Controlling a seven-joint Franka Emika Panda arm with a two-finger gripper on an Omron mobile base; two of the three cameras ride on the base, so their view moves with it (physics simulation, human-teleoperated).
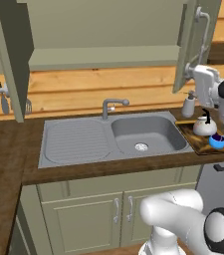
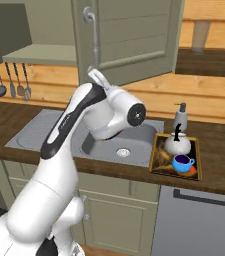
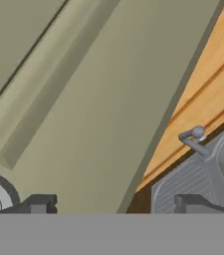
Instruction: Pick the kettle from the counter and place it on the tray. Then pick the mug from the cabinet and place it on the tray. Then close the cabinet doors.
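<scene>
The silvery-white kettle (image 1: 204, 125) (image 2: 178, 144) and the small blue mug (image 1: 216, 142) (image 2: 183, 163) both stand on the wooden tray (image 1: 195, 143) (image 2: 158, 159), on the counter (image 1: 4, 149) right of the sink. The wall cabinet (image 1: 103, 57) is open, its shelf bare. My gripper (image 1: 187, 74) (image 2: 95, 75) (image 3: 114, 203) is open, up against the lower part of the right cabinet door (image 1: 193, 45) (image 2: 129, 35) (image 3: 83, 99), whose edge runs between the spread fingertips (image 3: 39, 204). The left door (image 1: 6, 55) stands swung out.
A grey sink (image 1: 143, 132) (image 2: 126, 145) with drainer and faucet (image 1: 111, 105) (image 3: 195, 137) lies below. A grey soap dispenser (image 1: 189, 104) (image 2: 180, 117) stands behind the tray. Utensils (image 2: 11, 80) hang on the wooden wall at left.
</scene>
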